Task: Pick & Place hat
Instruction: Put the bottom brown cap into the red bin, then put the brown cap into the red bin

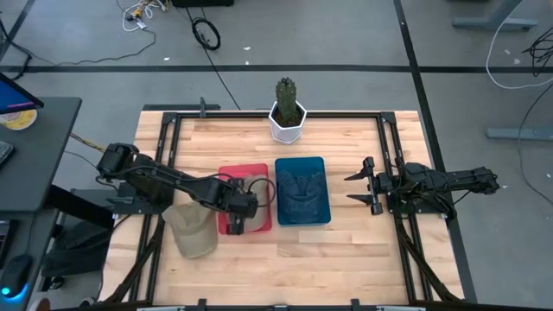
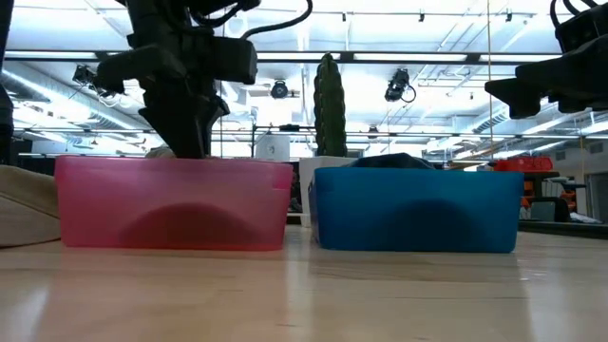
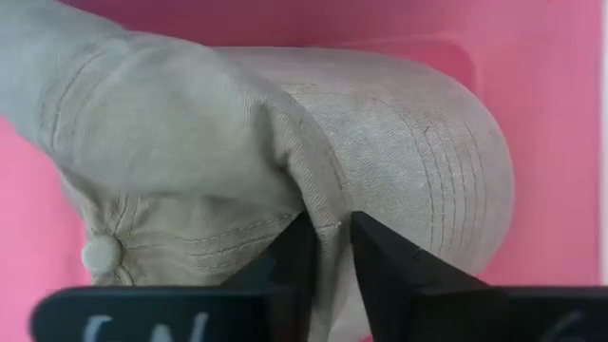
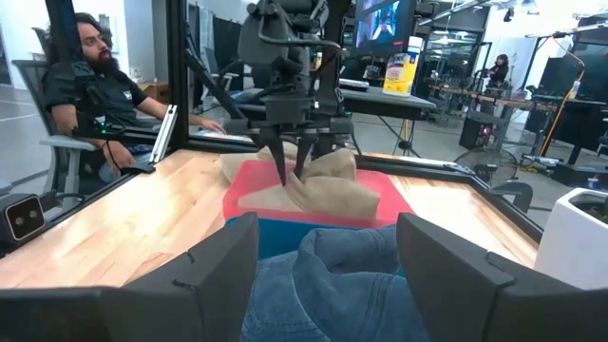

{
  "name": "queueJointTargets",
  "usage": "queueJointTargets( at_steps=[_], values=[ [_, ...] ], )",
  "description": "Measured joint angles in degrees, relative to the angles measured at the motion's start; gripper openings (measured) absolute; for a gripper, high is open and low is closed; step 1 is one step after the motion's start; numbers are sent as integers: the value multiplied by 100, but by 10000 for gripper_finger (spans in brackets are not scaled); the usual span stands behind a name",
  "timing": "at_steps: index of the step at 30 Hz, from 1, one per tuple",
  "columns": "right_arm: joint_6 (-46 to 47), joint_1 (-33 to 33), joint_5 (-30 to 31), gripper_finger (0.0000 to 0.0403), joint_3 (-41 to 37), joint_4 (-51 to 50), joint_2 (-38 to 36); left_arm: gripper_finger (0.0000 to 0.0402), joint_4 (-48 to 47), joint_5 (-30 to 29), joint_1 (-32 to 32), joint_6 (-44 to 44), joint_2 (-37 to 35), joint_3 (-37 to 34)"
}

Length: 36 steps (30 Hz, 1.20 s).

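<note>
A beige cap [image 1: 194, 231] lies on the table left of the red bin [image 1: 251, 173] and another in the bin; its brim shows inside the bin in the left wrist view. My left gripper [image 1: 235, 220] stands over the red bin, pointing down, letting go of the cap [image 3: 237, 142] in it. A blue bin [image 1: 302, 214] beside it holds a denim hat [image 4: 323, 275]. My right gripper [image 1: 356, 187] waits open to the right of the blue bin, touching nothing. My left gripper is letting go of a raised fold of the cap's crown [image 3: 328, 223] between its two fingers [image 3: 294, 256], close to the stitched brim. It comes from above, pointing down. The cap sags below the fingers [image 4: 285, 161] into the red bin.
A white pot with a cactus [image 1: 287, 117] stands at the table's far edge behind the bins. Black frame rails [image 1: 168, 142] run along the table's sides. A person [image 4: 90, 76] sits beyond the table's left side. Bare wood lies along the near edge [image 1: 294, 268].
</note>
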Motion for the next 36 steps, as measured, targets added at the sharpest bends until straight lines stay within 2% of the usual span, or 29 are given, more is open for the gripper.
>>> queueJointTargets(
  at_steps=[6,12,21,32,36],
  values=[
    [0,1,0,254,0,2,-1,133,-535,-27,-146,-125,3,529],
    [0,2,0,254,0,0,0,166,-1104,-65,-337,-184,3,990],
    [0,0,0,254,0,0,-2,158,-2578,-342,-817,-1170,1,1147],
    [0,2,0,254,0,0,0,156,-3198,-579,-1940,-2207,-4,1147],
    [0,1,1,254,0,0,-2,159,-3750,-727,-2413,-2994,-9,1147]
  ],
)
